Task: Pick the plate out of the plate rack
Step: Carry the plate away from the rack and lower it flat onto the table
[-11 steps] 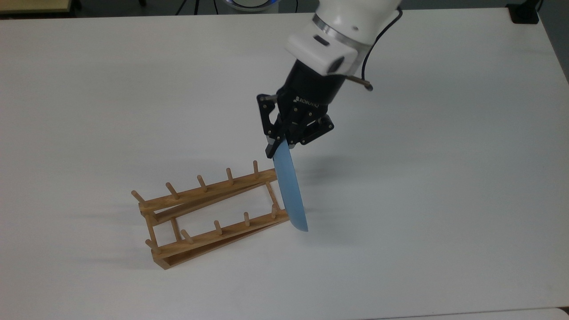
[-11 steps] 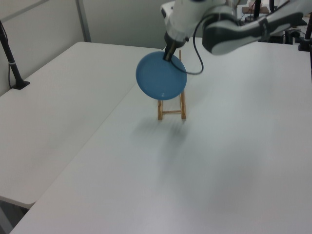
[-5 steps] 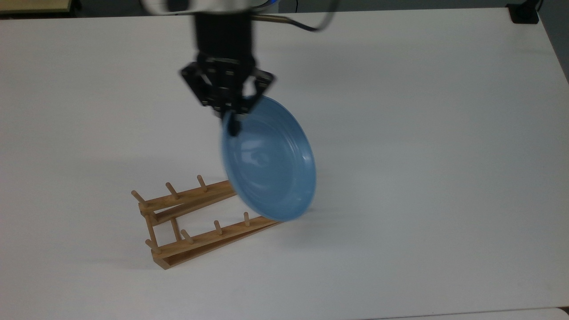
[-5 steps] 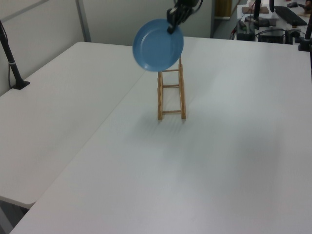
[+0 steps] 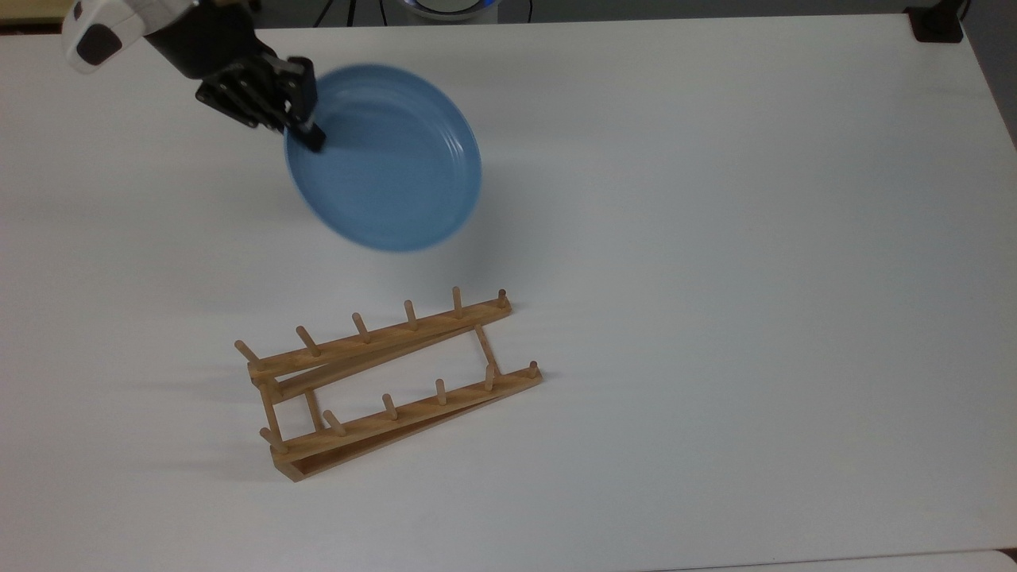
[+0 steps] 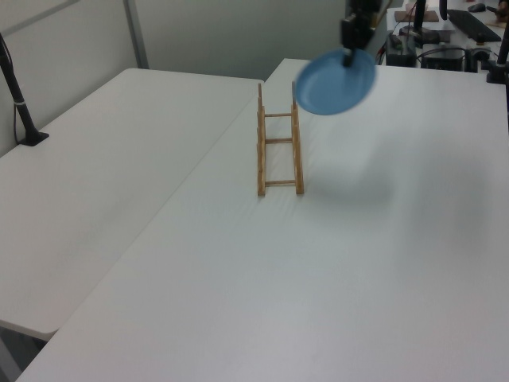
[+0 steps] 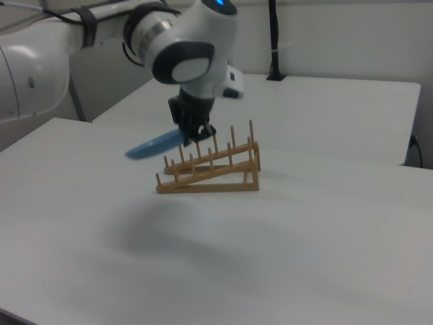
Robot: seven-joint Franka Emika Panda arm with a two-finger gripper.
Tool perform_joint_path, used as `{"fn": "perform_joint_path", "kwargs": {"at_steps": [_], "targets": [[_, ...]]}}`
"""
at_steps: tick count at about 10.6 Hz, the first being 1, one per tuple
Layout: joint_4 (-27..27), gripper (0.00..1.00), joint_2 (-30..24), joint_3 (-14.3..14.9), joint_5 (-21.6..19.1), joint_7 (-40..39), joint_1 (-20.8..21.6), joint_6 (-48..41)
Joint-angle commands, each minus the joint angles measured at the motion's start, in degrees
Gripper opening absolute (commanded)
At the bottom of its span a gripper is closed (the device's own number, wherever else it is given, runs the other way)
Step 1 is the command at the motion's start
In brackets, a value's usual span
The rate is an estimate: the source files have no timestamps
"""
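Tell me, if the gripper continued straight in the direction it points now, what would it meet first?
The gripper points at a downward slant, with the plate clamped by its rim. Beyond the plate, the line seems to end on bare table, passing beside the plate rack, though depth is unclear.

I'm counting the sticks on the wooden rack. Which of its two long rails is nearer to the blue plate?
In the top view, the upper rail of the plate rack is nearer the plate, held above it by the gripper; the lower rail lies farther down.
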State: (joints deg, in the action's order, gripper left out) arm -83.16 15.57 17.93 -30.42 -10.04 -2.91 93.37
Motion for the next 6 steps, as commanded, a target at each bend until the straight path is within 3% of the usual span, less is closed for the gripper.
{"fn": "perform_joint_path", "kwargs": {"at_steps": [1, 3, 6], "targets": [[-8.0, 0.0, -0.8, 1.7, 0.0, -12.9, 0.2, -2.5], [-8.3, 0.0, 4.2, 1.8, 1.7, -19.1, -0.9, 0.7], [-9.2, 0.0, 8.8, 1.4, 1.7, -21.3, -0.4, 2.7]]}}
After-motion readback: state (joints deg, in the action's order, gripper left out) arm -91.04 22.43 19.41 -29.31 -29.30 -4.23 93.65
